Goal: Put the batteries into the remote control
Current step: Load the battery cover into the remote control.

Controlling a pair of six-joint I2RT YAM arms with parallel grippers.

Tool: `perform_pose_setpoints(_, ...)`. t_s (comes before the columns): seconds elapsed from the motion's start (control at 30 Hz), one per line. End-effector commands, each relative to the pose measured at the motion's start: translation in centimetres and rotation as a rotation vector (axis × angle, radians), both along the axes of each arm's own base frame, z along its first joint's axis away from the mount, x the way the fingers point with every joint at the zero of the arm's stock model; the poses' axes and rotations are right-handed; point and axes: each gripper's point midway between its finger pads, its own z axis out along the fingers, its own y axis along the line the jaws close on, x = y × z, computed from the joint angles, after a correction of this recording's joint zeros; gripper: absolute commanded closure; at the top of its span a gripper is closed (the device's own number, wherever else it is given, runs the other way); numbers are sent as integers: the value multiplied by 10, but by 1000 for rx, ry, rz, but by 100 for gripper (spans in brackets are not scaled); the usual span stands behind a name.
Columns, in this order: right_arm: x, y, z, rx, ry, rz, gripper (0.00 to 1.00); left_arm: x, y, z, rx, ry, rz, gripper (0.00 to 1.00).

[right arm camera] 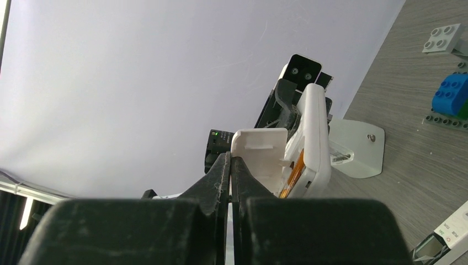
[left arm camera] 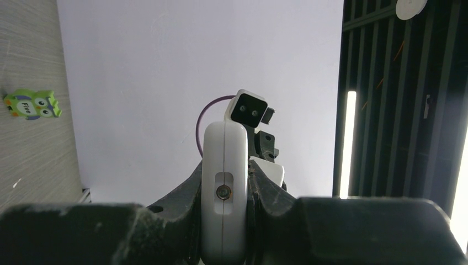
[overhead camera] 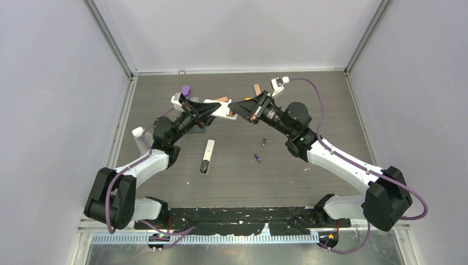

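**A:** Where are the loose batteries?

**B:** On the table (overhead camera: 331, 110), near us. The blue-purple battery (overhead camera: 257, 158) lies nearest. The dark battery (overhead camera: 264, 141) is just behind it. Both sit close by the right arm, so that arm is nearer to them.

**A:** And the remote?

**B:** Farther back, up in the air. The left claw (overhead camera: 209, 110) squeezes the white remote (right arm camera: 313, 127) by its sides. Its long side points right, toward the right claw (right arm camera: 231, 163).

**A:** What is that claw doing?

**B:** It is pinched tight. Its tips touch the edge of the battery cover (right arm camera: 259, 152), which stands open from the remote. I cannot tell if it really grips the cover.

**A:** Is anything inside?

**B:** Something orange shows in the gap. I think it is a battery. For the next one, the right claw must come nearer and down.
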Motion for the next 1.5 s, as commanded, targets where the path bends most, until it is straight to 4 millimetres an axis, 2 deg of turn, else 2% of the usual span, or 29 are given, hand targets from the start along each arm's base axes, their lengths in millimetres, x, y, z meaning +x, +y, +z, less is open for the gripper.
perform_pose_setpoints(0.0, -3, -7, -1, 33, 45, -22, 91, -6, 5, 39, -72, -134, 16, 100)
perform_pose_setpoints(0.2, -1, -14, -6, 26, 97, -60, 86, -5, 5, 37, -72, -133, 20, 100)
perform_pose_setpoints(0.43, 1, -15, -22, -25, 175, -84, 83, -6, 4, 37, -67, -140, 21, 100)
perform_pose_setpoints(0.63, 3, -17, -33, -76, 217, -100, 76, -5, 4, 31, -55, -131, 24, 100)
perform_pose_setpoints(0.8, 3, -19, -29, -96, 202, -112, 71, -5, 3, 26, -44, -122, 24, 100)
perform_pose_setpoints(1.1, 4, -29, -20, -153, 200, -142, 56, -6, 2, 18, -18, -114, 20, 100)
perform_pose_setpoints(1.3, 5, -29, -28, -216, 250, -116, 54, -8, 0, 14, 1, -107, 6, 100)
perform_pose_setpoints(1.47, 4, -28, -43, -304, 294, -101, 57, -9, -1, 12, 18, -109, 1, 100)
